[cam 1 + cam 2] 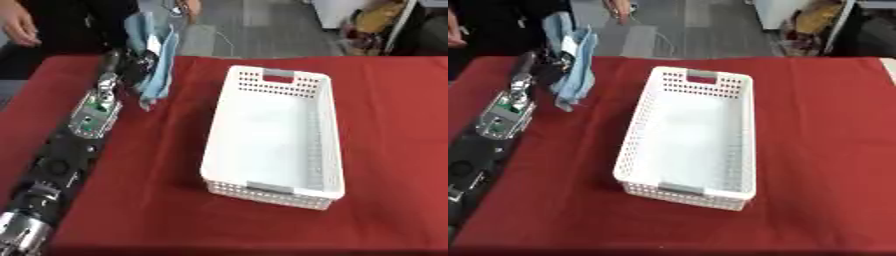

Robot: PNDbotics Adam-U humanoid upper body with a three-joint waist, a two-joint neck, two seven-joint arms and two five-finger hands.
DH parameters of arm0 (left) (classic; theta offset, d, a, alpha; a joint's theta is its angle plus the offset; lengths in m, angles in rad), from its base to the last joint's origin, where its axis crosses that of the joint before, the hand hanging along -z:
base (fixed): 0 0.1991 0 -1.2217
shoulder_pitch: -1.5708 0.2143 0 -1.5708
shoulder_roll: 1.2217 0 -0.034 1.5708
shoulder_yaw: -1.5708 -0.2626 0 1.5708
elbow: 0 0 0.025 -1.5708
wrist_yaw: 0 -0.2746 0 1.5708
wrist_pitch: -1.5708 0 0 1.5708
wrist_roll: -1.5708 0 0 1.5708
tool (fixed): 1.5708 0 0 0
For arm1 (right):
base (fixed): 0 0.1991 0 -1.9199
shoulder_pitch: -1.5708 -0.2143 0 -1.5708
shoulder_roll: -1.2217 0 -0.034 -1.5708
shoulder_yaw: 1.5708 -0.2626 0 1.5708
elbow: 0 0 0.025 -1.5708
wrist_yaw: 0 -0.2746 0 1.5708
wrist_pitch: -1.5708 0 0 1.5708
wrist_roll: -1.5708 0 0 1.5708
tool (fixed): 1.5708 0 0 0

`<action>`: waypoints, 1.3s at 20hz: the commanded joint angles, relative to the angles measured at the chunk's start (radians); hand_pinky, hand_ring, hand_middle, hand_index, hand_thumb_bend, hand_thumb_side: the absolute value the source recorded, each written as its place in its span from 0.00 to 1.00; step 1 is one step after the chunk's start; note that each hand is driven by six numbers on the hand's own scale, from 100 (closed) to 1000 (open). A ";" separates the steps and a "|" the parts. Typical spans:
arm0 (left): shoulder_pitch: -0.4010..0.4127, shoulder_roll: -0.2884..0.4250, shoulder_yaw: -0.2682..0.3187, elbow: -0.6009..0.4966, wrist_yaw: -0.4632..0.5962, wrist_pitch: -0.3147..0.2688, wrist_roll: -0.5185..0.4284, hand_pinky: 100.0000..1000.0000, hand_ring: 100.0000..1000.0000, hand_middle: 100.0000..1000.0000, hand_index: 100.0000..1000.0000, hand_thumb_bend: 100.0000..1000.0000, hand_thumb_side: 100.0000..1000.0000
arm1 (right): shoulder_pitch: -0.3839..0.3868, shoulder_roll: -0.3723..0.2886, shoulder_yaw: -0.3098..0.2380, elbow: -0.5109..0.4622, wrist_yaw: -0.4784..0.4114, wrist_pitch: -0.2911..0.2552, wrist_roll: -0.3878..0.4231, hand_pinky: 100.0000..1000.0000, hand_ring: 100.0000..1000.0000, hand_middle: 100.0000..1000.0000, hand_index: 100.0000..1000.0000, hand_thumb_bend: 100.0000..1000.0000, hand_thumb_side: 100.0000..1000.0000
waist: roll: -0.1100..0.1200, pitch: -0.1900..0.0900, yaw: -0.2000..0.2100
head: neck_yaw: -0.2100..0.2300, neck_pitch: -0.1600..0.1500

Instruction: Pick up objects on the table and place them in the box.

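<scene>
My left arm stretches from the lower left up to the far left of the table. Its hand (131, 62) is shut on a light blue cloth (157, 60), which hangs bunched above the red tablecloth, its lower corner near the table surface. The white perforated box (276, 135) lies in the middle of the table, to the right of the cloth, and looks empty inside. My right hand shows in neither view.
A red cloth (394, 125) covers the table. People stand at the far left edge; a bare hand (19, 25) hangs there, touching nothing on the table. The floor and some clutter lie beyond the far edge.
</scene>
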 commanded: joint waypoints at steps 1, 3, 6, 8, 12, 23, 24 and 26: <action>-0.014 0.039 0.021 -0.125 0.074 -0.034 0.041 0.00 0.00 0.07 0.15 0.00 0.42 | -0.007 -0.012 -0.006 -0.016 0.004 0.000 -0.002 0.79 0.94 0.87 1.00 0.00 0.94 | 0.000 -0.012 0.001 | -0.011 -0.002; -0.017 0.035 0.031 -0.168 0.087 -0.044 0.055 0.00 0.00 0.07 0.15 0.00 0.43 | -0.007 -0.012 -0.006 -0.016 0.004 0.001 -0.001 0.79 0.94 0.87 1.00 0.00 0.94 | 0.000 -0.012 0.001 | -0.010 -0.002; -0.026 0.032 0.042 -0.205 0.099 -0.050 0.063 0.00 0.00 0.07 0.15 0.00 0.44 | -0.007 -0.011 -0.005 -0.016 0.004 0.002 0.001 0.79 0.94 0.87 1.00 0.00 0.94 | 0.001 -0.013 0.001 | -0.011 -0.002; -0.032 0.032 0.043 -0.219 0.099 -0.050 0.062 0.00 0.00 0.07 0.15 0.00 0.44 | -0.007 -0.011 -0.005 -0.016 0.004 0.002 0.002 0.79 0.94 0.87 1.00 0.00 0.94 | 0.001 -0.014 0.001 | -0.010 -0.002; -0.046 0.053 0.012 -0.238 0.048 -0.009 0.032 0.00 0.00 0.07 0.15 0.00 0.42 | -0.007 -0.012 -0.004 -0.015 0.005 0.003 0.004 0.79 0.94 0.87 1.00 0.00 0.94 | 0.001 -0.015 0.000 | -0.008 -0.002; -0.201 0.087 -0.221 -0.300 -0.487 0.175 -0.383 0.00 0.00 0.08 0.17 0.00 0.25 | -0.009 -0.014 0.003 -0.016 0.002 0.004 0.011 0.79 0.94 0.87 1.00 0.00 0.94 | 0.006 -0.019 -0.009 | 0.014 -0.002; -0.211 0.074 -0.240 -0.288 -0.524 0.174 -0.420 0.00 0.00 0.08 0.17 0.00 0.24 | -0.011 -0.014 0.003 -0.016 0.001 0.004 0.011 0.79 0.94 0.87 1.00 0.00 0.94 | 0.007 -0.019 -0.011 | 0.014 -0.002; -0.229 0.049 -0.275 -0.264 -0.583 0.165 -0.481 0.00 0.00 0.08 0.17 0.00 0.22 | -0.012 -0.014 0.004 -0.016 -0.001 0.005 0.012 0.79 0.94 0.87 1.00 0.00 0.94 | 0.007 -0.019 -0.013 | 0.015 -0.002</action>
